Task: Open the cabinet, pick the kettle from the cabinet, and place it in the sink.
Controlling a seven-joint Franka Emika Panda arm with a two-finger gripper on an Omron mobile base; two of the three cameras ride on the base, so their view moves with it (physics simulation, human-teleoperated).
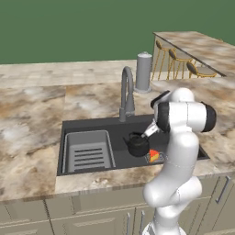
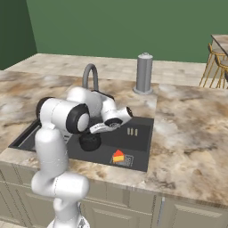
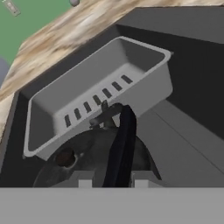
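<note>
The small black kettle (image 1: 137, 144) (image 2: 90, 141) rests on the floor of the dark grey sink (image 1: 92, 123) (image 2: 139, 139), to the right of the grey ribbed rack (image 1: 88, 151). My gripper (image 1: 147, 133) (image 2: 96, 130) reaches down onto it from the right. In the hand view the kettle's arched handle (image 3: 121, 144) runs up between my two fingertips (image 3: 142, 180), and my gripper (image 3: 113, 180) is shut on it. The lid knob (image 3: 65, 158) shows at lower left and the rack (image 3: 96, 87) lies beyond. The wall cabinet is out of view.
A tall curved faucet (image 1: 127, 92) (image 2: 90, 75) rises behind the basin. A grey cylinder (image 1: 143, 71) (image 2: 144, 73) stands on the marble counter at the back. A red-and-yellow wedge (image 1: 154, 156) (image 2: 118, 156) lies in the sink's front right corner. Bar stools (image 1: 183, 64) stand far right.
</note>
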